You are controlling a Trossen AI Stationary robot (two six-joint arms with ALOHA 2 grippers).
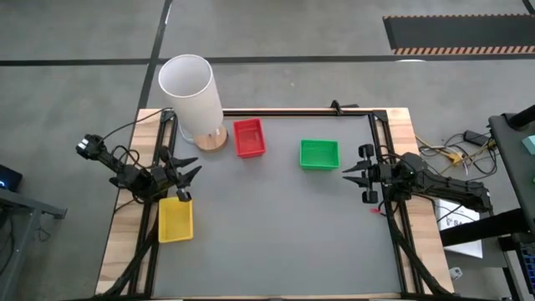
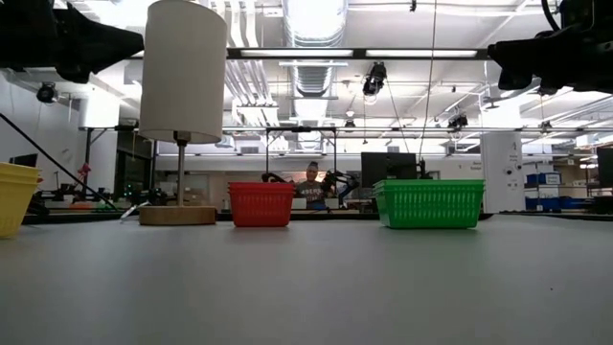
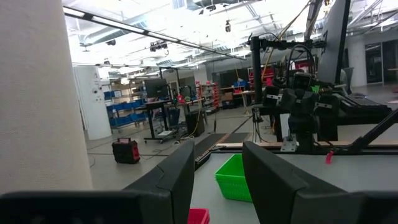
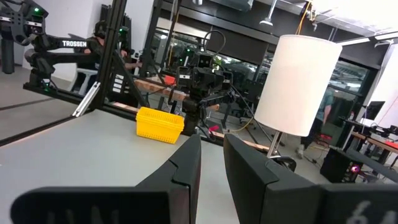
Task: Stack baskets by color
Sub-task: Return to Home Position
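Three baskets rest bottom-down on the grey table (image 1: 276,242). A red basket (image 1: 249,138) is near the far edge, a green basket (image 1: 319,155) to its right, and a yellow basket (image 1: 175,219) by the left edge. My left gripper (image 1: 194,167) hovers above the table's left side, just beyond the yellow basket, and points right. It is open with nothing between its fingers (image 3: 217,152). My right gripper (image 1: 349,174) hovers at the right side, beside the green basket, pointing left. It is open by a narrow gap (image 4: 211,140) and holds nothing.
A tall white cylinder (image 1: 191,88) on a round wooden base (image 1: 212,140) stands at the far left, next to the red basket. Dark frame rails (image 1: 380,150) run along the table's sides. The middle and near part of the table is bare grey surface.
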